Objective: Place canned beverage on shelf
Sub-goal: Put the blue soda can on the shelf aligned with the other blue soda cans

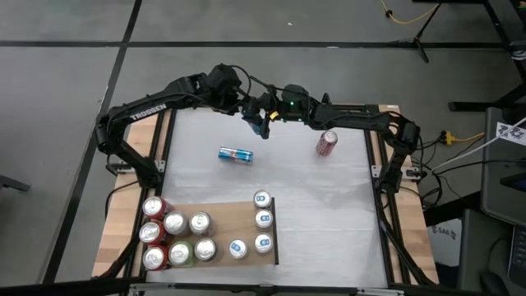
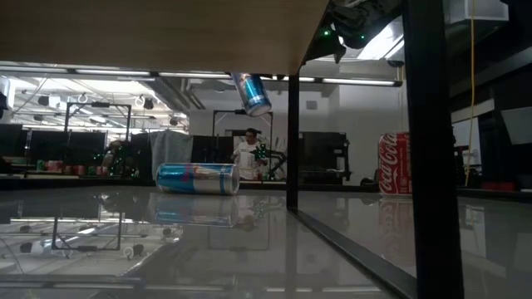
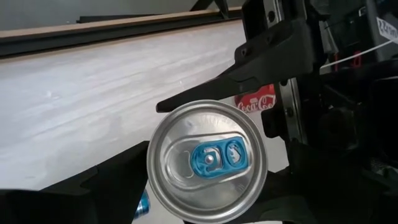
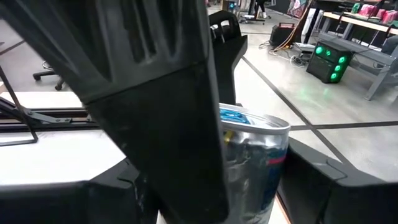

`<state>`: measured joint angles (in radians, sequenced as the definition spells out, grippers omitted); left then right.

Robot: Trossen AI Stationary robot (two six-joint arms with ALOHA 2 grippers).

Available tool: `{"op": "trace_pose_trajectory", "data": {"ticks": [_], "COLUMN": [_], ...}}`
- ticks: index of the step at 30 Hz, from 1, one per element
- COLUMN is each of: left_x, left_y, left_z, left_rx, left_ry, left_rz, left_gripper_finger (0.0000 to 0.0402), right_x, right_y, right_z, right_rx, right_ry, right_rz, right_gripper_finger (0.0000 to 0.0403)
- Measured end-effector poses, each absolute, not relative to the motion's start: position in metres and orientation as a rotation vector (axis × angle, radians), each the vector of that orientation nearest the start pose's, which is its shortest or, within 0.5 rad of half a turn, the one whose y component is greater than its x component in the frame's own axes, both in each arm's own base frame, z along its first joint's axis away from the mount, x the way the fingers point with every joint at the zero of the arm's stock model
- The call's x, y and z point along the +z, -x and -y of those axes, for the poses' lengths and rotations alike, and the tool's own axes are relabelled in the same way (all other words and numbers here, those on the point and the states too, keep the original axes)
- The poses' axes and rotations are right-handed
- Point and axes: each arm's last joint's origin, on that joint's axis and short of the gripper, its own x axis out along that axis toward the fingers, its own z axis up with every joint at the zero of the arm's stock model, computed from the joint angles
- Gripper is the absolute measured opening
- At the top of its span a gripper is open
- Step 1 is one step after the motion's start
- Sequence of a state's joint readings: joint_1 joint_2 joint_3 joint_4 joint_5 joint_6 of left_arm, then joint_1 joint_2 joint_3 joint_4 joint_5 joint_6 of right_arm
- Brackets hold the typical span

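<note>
A slim blue and silver can (image 1: 261, 123) hangs in the air above the far middle of the white worktop (image 1: 329, 222), tilted, its long axis leaning off vertical. In the left wrist view its round brushed-metal lid with a blue pull tab (image 3: 211, 158) faces the camera. Both arms meet at it. The right claw (image 1: 269, 117) is clamped on the can's side, one broad dark finger (image 4: 161, 124) lying against the shiny wall. The left claw (image 1: 253, 120) straddles the same can with its fingers spread wide; whether they press on it cannot be told.

A second blue can (image 1: 235, 154) lies on its side on the worktop below, long axis running left to right in the high view. A red cola can (image 1: 327, 143) stands upright farther right.

The shelf (image 1: 238, 220), a flat light-brown wood-grain panel with a dark strip on its right edge, sits at the near left. Four small blue-topped cans (image 1: 262, 219) stand upright on its right part, and a cluster of wider red, green and silver cans (image 1: 174, 238) stands at its left.
</note>
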<state>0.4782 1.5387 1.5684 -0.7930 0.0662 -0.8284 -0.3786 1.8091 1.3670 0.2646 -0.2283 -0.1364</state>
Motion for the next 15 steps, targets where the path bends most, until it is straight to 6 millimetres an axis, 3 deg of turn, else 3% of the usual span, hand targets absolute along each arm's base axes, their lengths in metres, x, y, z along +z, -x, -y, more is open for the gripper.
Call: {"op": "trace_pose_trajectory", "data": {"ticks": [9, 15], "left_x": [0.3675, 0.3670], "left_y": [-0.2884, -0.2881], "left_z": [-0.1481, -0.1477], "left_rx": [0.712, 0.716], "left_ry": [0.981, 0.981], "left_rz": [-0.537, -0.543], "left_gripper_finger": [0.0366, 0.0331], "right_x": [0.2918, 0.2919], "right_y": [-0.3962, -0.3962], "right_z": [0.1506, 0.1506], "right_rx": [-0.138, -0.138], "right_ry": [0.081, 0.081], "right_rz": [-0.186, -0.186], "right_gripper_finger": [0.0244, 0.0244]}}
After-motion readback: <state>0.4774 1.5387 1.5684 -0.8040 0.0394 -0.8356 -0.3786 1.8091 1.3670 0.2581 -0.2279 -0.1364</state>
